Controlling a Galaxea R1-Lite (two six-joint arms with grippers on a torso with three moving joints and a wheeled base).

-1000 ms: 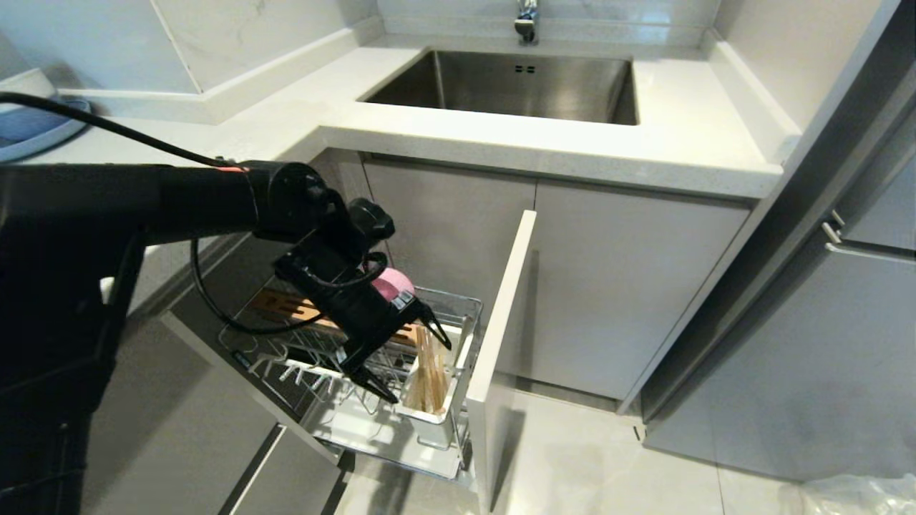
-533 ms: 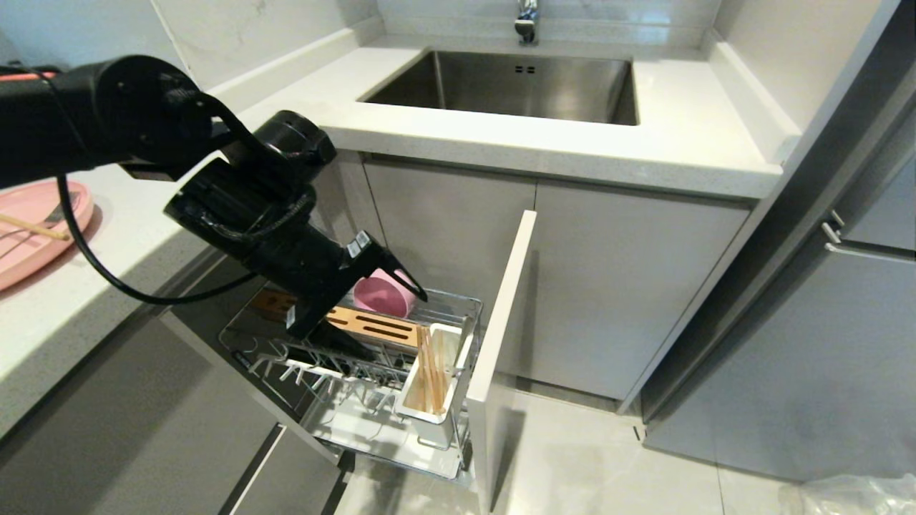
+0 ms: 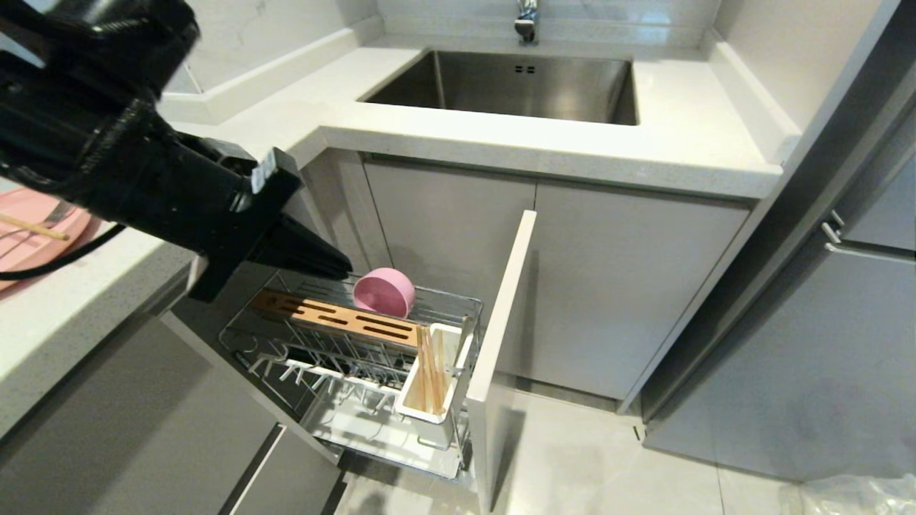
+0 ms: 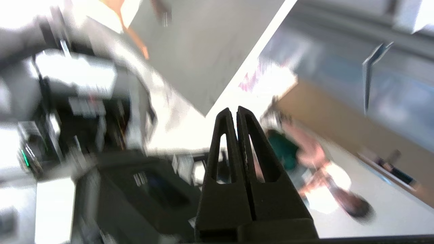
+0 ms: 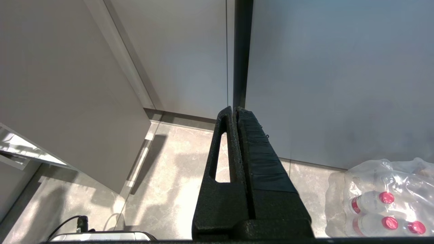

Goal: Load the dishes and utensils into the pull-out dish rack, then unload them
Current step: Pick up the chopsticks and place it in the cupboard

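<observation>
Loading partway: pink bowl and chopsticks sitting in pull-out dish rack; pink plate waiting on surface. Left gripper hovering above rack, fingers together, empty. Right gripper parked, fingers together.

Steel sink (tap above) in white counter, tiled floor.
</observation>
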